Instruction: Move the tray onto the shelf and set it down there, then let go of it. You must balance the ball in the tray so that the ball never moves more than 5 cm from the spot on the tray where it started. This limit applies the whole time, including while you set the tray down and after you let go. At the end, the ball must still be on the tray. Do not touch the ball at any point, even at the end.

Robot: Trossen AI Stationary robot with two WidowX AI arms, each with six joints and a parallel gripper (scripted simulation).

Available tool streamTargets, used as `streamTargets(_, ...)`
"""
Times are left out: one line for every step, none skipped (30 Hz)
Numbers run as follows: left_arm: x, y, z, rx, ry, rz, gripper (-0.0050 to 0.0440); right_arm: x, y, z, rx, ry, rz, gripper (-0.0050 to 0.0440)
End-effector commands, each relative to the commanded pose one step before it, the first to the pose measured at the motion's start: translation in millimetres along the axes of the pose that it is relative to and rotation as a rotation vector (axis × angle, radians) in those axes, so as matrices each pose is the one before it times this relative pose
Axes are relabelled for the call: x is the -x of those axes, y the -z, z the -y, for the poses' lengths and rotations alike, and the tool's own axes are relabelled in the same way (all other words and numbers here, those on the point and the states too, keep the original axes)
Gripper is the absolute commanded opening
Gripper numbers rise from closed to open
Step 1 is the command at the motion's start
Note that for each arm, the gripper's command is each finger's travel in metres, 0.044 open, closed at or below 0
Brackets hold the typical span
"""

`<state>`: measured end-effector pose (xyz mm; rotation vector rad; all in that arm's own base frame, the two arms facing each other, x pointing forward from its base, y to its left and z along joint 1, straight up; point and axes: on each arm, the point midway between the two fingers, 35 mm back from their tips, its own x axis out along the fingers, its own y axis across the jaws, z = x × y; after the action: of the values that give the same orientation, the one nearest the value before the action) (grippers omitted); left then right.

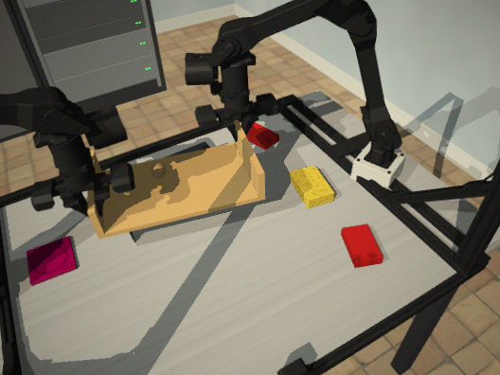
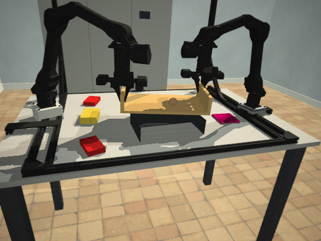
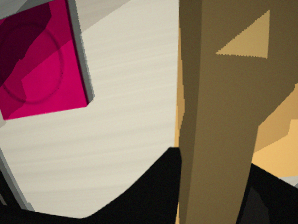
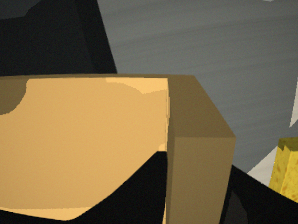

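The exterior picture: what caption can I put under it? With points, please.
Two robot hands [image 2: 124, 98] [image 2: 201, 89] grip a wooden tray [image 2: 146, 104] carrying a ball [image 2: 172, 101].
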<state>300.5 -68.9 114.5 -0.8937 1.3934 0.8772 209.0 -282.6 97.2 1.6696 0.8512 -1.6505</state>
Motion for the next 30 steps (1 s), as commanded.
streamTargets(-0.27, -2.19, -0.46, 0.00295, -0.00296, 0.02643, 0.0020, 2.72, -2.78, -0.92, 0.00288, -0.00353, 0.02635, 0.0020)
streamTargets(-0.60, -0.08, -0.03, -0.00003, -0.00170, 0.01182, 0.0020, 0.57, -0.06, -0.03, -0.00003, -0.00170, 0.01182, 0.0020)
streamTargets(-0.07, -0.01, 0.00, 0.00000, -0.00020, 0.00145, 0.0020, 0.07, -0.01, 0.00, -0.00001, -0.00022, 0.00144, 0.0020)
streamTargets(0.24, -0.69, -0.12, 0.00002, 0.00091, -0.00554, 0.0020, -0.27, -0.70, -0.11, 0.00002, 0.00091, -0.00554, 0.0020)
streamTargets(0.61, -1.04, -0.13, 0.00002, 0.00112, -0.01115, 0.0020, -0.64, -1.03, -0.13, 0.00003, 0.00119, -0.01113, 0.0020)
streamTargets(0.27, -0.44, -0.05, 0.00001, 0.00053, -0.00470, 0.0020, -0.26, -0.44, -0.05, 0.00000, 0.00046, -0.00471, 0.0020)
streamTargets(0.00, 0.00, 0.00, 0.00000, 0.00000, 0.00000, 0.0020, 0.00, 0.00, 0.00, 0.00000, 0.00000, 0.00000, 0.0020)
streamTargets(0.48, -0.20, 0.09, -0.00001, -0.00156, -0.00313, 0.0020, -0.49, -0.20, 0.09, 0.00001, -0.00148, -0.00312, 0.0020)
streamTargets(0.13, -0.06, 0.03, 0.00000, -0.00043, -0.00086, 0.0020, -0.13, -0.06, 0.03, 0.00000, -0.00041, -0.00085, 0.0020)
streamTargets(0.00, 0.00, 0.00, 0.00000, 0.00000, 0.00000, 0.0020, 0.00, 0.00, 0.00, 0.00000, 0.00000, 0.00000, 0.0020)
streamTargets(0.00, 0.00, 0.00, 0.00000, 0.00000, 0.00000, 0.0020, 0.00, 0.00, 0.00, 0.00000, 0.00000, 0.00000, 0.0020)
streamTargets(-0.03, -0.30, -0.14, -0.00002, 0.00218, -0.00451, 0.0020, 0.03, -0.29, -0.13, -0.00002, 0.00216, -0.00452, 0.0020)
streamTargets(0.27, -0.81, -0.22, -0.00003, 0.00318, -0.01114, 0.0020, -0.29, -0.79, -0.22, -0.00003, 0.00320, -0.01112, 0.0020)
streamTargets(0.46, -1.12, -0.21, -0.00004, 0.00222, -0.01132, 0.0020, -0.46, -1.10, -0.20, -0.00004, 0.00222, -0.01133, 0.0020)
streamTargets(-0.16, -0.07, 0.06, 0.00005, -0.00221, 0.00778, 0.0020, 0.22, -0.09, 0.04, 0.00003, -0.00230, 0.00775, 0.0020)
streamTargets(-0.52, -0.30, -0.06, 0.00003, -0.00174, 0.01115, 0.0020, 0.55, -0.30, -0.06, 0.00003, -0.00169, 0.01116, 0.0020)
streamTargets(-0.62, -0.49, -0.16, 0.00000, -0.00038, 0.00933, 0.0020, 0.63, -0.49, -0.16, 0.00001, -0.00036, 0.00934, 0.0020)
streamTargets(-0.51, -0.17, -0.03, -0.00002, -0.00170, 0.01087, 0.0020, 0.51, -0.16, -0.04, -0.00003, -0.00175, 0.01085, 0.0020)
streamTargets(-0.58, -0.09, -0.03, -0.00004, -0.00179, 0.01173, 0.0020, 0.55, -0.07, -0.02, -0.00003, -0.00179, 0.01173, 0.0020)
streamTargets(-0.07, -0.01, 0.00, 0.00000, -0.00021, 0.00142, 0.0020, 0.07, -0.01, 0.00, -0.00001, -0.00022, 0.00142, 0.0020)
streamTargets(0.20, -0.68, -0.13, 0.00002, 0.00113, -0.00554, 0.0020, -0.24, -0.69, -0.12, 0.00003, 0.00112, -0.00554, 0.0020)
streamTargets(0.58, -1.04, -0.14, 0.00002, 0.00129, -0.01123, 0.0020, -0.62, -1.04, -0.14, 0.00003, 0.00136, -0.01121, 0.0020)
streamTargets(0.27, -0.45, -0.06, 0.00001, 0.00062, -0.00489, 0.0020, -0.26, -0.46, -0.06, 0.00000, 0.00055, -0.00490, 0.0020)
streamTargets(0.00, 0.00, 0.00, 0.00000, 0.00000, 0.00000, 0.0020, 0.00, 0.00, 0.00, 0.00000, 0.00000, 0.00000, 0.0020)
streamTargets(0.46, -0.19, 0.09, -0.00001, -0.00153, -0.00291, 0.0020, -0.47, -0.19, 0.09, 0.00001, -0.00144, -0.00290, 0.0020)
streamTargets(0.11, -0.04, 0.02, 0.00000, -0.00035, -0.00068, 0.0020, -0.11, -0.04, 0.02, 0.00000, -0.00034, -0.00067, 0.0020)
streamTargets(0.00, 0.00, 0.00, 0.00000, 0.00000, 0.00000, 0.0020, 0.00, 0.00, 0.00, 0.00000, 0.00000, 0.00000, 0.0020)
streamTargets(0.00, 0.00, 0.00, 0.00000, 0.00000, 0.00000, 0.0020, 0.00, 0.00, 0.00, 0.00000, 0.00000, 0.00000, 0.0020)
streamTargets(0.00, -0.32, -0.13, -0.00001, 0.00209, -0.00478, 0.0020, -0.01, -0.31, -0.13, -0.00002, 0.00207, -0.00480, 0.0020)
streamTargets(0.34, -0.84, -0.21, -0.00003, 0.00289, -0.01140, 0.0020, -0.36, -0.82, -0.20, -0.00003, 0.00290, -0.01139, 0.0020)
